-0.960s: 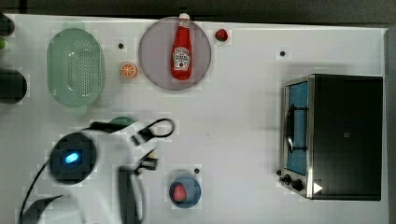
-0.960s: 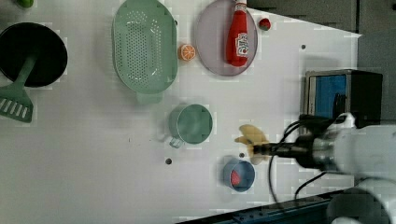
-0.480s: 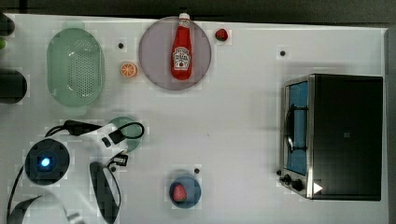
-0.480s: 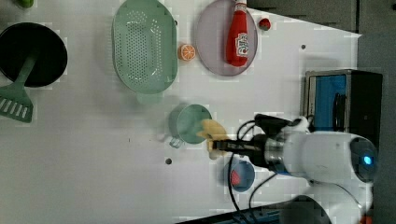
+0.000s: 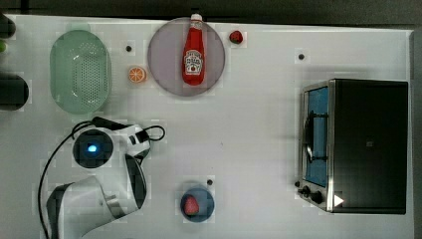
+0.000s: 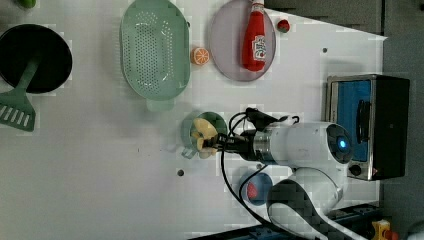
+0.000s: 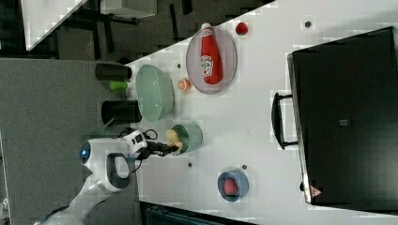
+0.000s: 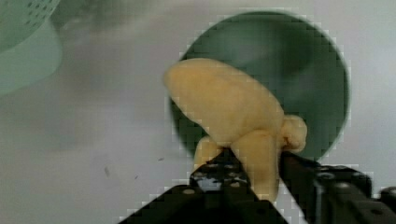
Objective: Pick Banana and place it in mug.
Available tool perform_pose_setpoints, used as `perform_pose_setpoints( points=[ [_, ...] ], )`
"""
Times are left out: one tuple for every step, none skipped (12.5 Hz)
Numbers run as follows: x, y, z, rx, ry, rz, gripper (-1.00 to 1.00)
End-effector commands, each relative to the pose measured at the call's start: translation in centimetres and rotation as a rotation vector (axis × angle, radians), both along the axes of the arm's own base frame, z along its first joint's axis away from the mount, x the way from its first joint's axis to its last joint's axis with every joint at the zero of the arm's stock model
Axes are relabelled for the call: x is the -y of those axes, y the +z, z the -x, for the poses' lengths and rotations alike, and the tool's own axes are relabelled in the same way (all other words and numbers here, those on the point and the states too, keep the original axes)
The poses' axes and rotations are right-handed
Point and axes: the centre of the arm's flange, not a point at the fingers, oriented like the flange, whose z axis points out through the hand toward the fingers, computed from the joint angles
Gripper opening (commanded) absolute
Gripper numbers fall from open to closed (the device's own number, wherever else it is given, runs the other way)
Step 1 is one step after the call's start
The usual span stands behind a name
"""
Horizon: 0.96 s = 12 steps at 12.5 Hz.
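gripping the small pale-yellow toy banana [image 8: 233, 112] between partly closed black fingers [image 8: 219, 179], the gripper [image 6: 216, 142] holds the lumpy, cream-tinged fruit over the opening of the round pale-green mug [image 6: 215, 121]. the red ketchup bottle's [image 5: 193, 57] label cannot be read.

The arm [image 6: 300, 150] is built of smooth, rounded white shells with dark grey to black bands at its joints. A round black cap on one link carries a small glowing blue light [image 5: 91, 148]. A thin black cable [image 5: 54, 159] loops along the outside. The claw [image 8: 252, 179] is black, with blocky fingers [image 8: 212, 182] and small round screws.
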Motion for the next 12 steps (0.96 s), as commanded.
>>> perform_pose_setpoints(
  points=[
    [1.2, 2.0, -1.6, 0.047, -0.142, -0.009, 0.42],
    [1.1, 2.7, -1.6, 0.054, -0.156, -0.007, 0.65],
    [1.1, 3.6, -1.6, 0.063, -0.154, -0.004, 0.87],
    [1.0, 4.7, -1.6, 0.074, -0.149, 0.0, 0.99],
    [1.0, 6.1, -1.7, 0.097, -0.148, 0.0, 1.0],
    [1.2, 8.0, -1.9, 0.131, -0.153, -0.004, 1.0],
    [1.6, 10.0, -1.9, 0.159, -0.16, 0.0, 1.0],
    [2.4, 12.4, -2.0, 0.187, -0.173, 0.006, 1.0],
    [3.5, 15.0, -2.0, 0.21, -0.192, 0.016, 1.0],
    [5.0, 18.0, -2.1, 0.226, -0.219, 0.027, 1.0],
    [6.8, 21.0, -1.9, 0.226, -0.25, 0.039, 1.0],
    [8.7, 23.7, -1.4, 0.204, -0.278, 0.054, 1.0]
  ],
)
